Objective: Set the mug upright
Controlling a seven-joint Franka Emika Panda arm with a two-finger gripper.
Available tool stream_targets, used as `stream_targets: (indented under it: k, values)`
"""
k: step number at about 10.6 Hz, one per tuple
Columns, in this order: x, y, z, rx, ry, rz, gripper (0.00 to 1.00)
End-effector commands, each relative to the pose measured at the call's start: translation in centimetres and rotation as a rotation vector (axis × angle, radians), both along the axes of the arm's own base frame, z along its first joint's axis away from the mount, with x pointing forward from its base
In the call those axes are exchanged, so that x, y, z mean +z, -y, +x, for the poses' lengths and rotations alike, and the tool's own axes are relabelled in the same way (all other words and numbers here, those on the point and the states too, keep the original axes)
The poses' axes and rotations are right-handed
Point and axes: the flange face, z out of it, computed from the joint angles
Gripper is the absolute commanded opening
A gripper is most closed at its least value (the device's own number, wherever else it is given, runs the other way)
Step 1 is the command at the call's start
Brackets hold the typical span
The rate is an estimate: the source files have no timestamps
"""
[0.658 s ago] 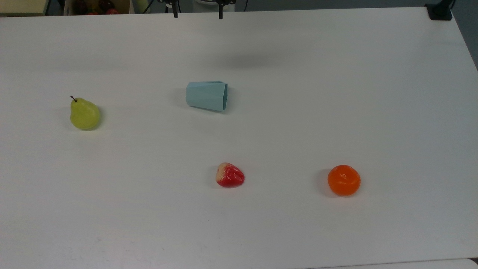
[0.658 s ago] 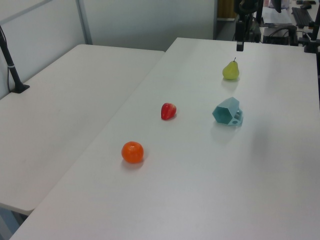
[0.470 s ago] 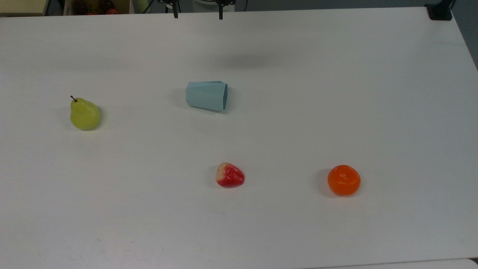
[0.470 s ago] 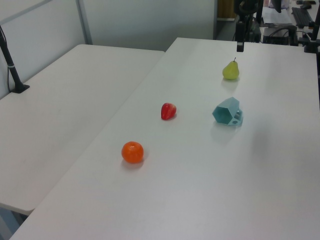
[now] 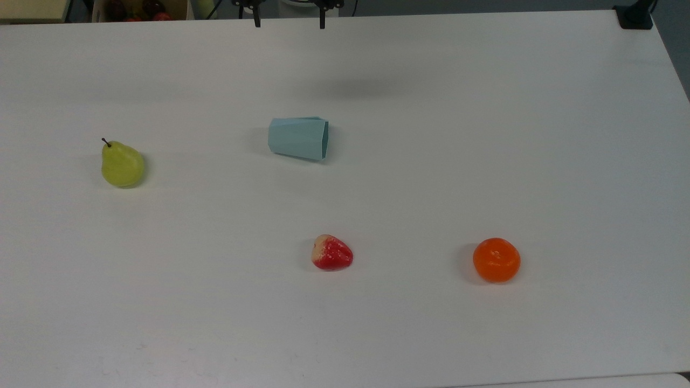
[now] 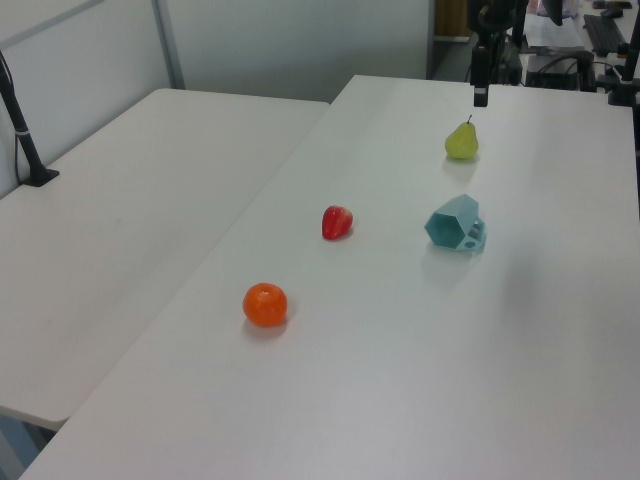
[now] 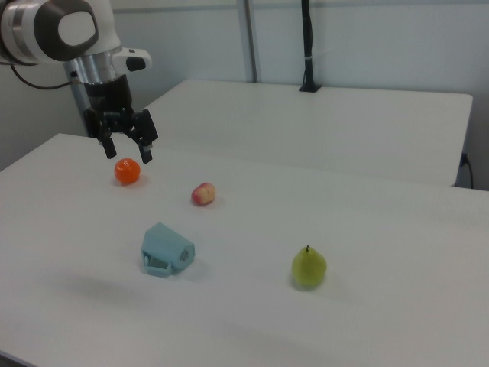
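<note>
Lying sideways mid-table: mug (image 5: 298, 138) | jaws (image 7: 126, 151) spread wide, empty, high above | fruits well apart

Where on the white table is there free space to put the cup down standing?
The white table is mostly bare. The widest free patch lies on the top view's right of the tipped pale blue faceted mug, above the round orange. Another lies between the green pear and the red strawberry. Nowhere is crowded; the open hand hangs above.
</note>
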Motion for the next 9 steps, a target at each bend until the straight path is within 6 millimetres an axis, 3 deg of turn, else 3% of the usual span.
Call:
stream_targets:
  k: [1,4,7,9]
  values:
    - [-2.2,-4.5,0.0,0.088,-0.011,-0.158,1.0]
    - [-6.0,-9.1,0.7,0.035,-0.002,-0.304,1.0]
    - [-14.1,-12.8,2.3,-0.008,-0.028,-0.465,1.0]
    - [-18.8,-13.8,3.0,-0.039,-0.028,-0.561,1.0]
